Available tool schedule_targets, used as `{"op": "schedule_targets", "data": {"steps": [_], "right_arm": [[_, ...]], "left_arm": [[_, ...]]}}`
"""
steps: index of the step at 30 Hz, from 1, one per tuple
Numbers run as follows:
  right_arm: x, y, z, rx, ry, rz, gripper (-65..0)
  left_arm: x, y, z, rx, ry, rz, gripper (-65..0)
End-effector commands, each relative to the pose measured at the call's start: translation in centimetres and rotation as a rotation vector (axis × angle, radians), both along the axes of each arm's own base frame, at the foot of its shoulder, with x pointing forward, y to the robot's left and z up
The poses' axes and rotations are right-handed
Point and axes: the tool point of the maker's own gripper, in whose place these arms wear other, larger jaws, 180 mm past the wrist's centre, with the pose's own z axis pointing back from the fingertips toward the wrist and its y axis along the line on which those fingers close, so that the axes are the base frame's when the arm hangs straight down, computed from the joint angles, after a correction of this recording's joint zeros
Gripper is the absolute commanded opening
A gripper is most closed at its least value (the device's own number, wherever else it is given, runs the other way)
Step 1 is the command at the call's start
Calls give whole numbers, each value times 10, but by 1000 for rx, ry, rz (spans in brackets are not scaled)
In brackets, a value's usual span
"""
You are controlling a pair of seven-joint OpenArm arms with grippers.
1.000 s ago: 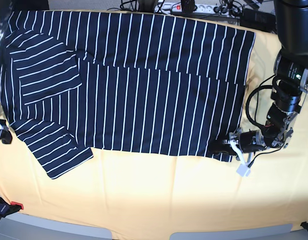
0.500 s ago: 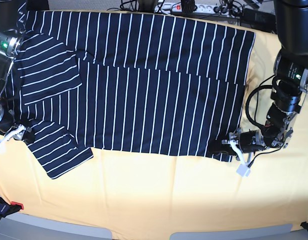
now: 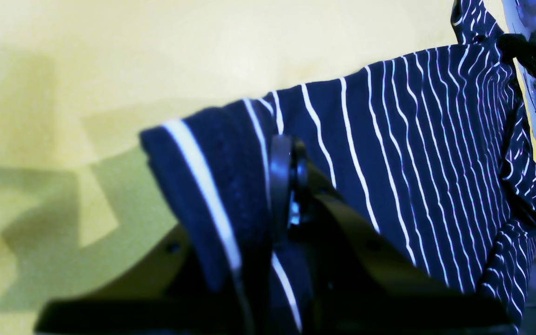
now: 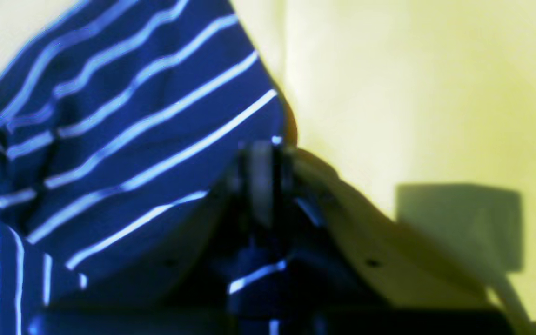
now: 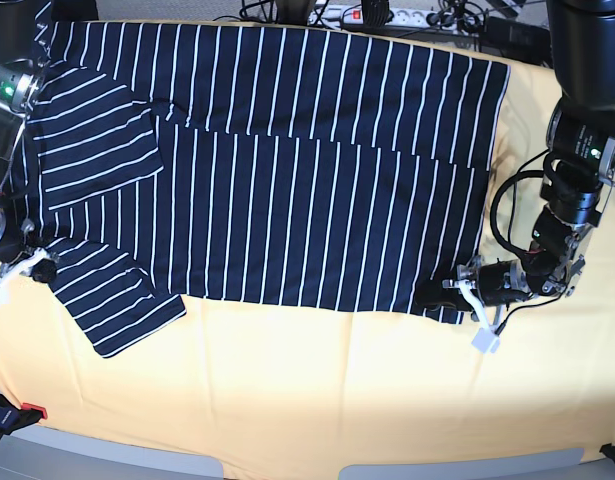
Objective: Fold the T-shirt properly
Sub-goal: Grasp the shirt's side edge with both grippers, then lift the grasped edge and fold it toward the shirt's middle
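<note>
The navy white-striped T-shirt [image 5: 287,180] lies spread on the table, its back part folded forward over the middle. My left gripper [image 5: 449,293] is at the shirt's lower right corner. In the left wrist view the gripper [image 3: 289,186] is shut on a raised fold of the T-shirt [image 3: 435,139]. My right gripper [image 5: 42,268] is at the shirt's left edge, just above the lower sleeve. In the blurred right wrist view the gripper [image 4: 263,186] is shut on the edge of the T-shirt [image 4: 133,139], which lifts slightly.
A yellow-orange cloth [image 5: 317,390] covers the table and shows bare along the front and right. A power strip and cables [image 5: 377,14] lie behind the back edge. A red clamp [image 5: 32,410] sits at the front left corner.
My right arm has come in from the table's left edge onto the shirt's left edge and closed on it. My left gripper has stayed at the lower right corner.
</note>
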Motion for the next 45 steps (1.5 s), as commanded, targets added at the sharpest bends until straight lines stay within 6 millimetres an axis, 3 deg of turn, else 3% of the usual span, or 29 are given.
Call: {"op": "schedule_targets", "data": {"steps": [1, 5, 9, 15, 28, 35, 39, 45], "right_arm": [[14, -16, 33, -6, -95, -25, -650], [17, -26, 49, 12, -139, -46, -650], [15, -33, 53, -9, -136, -49, -650], [18, -29, 51, -20, -145, -43, -650], [40, -9, 53, -106, -203, 2, -650], [57, -13, 76, -141, -245, -12, -650], [57, 2, 68, -167, -215, 64, -650], [54, 4, 64, -156, -180, 85, -650]], "left_arm": [[1, 6, 2, 52, 11, -28, -650], [5, 6, 6, 50, -3, -24, -650], [23, 13, 23, 59, -80, 14, -650], [49, 28, 50, 58, -200, 87, -650], [66, 38, 62, 115, -352, 122, -650], [72, 17, 64, 105, -387, 95, -650], [71, 3, 64, 92, -377, 69, -650], [60, -17, 74, 73, -314, -31, -650]]}}
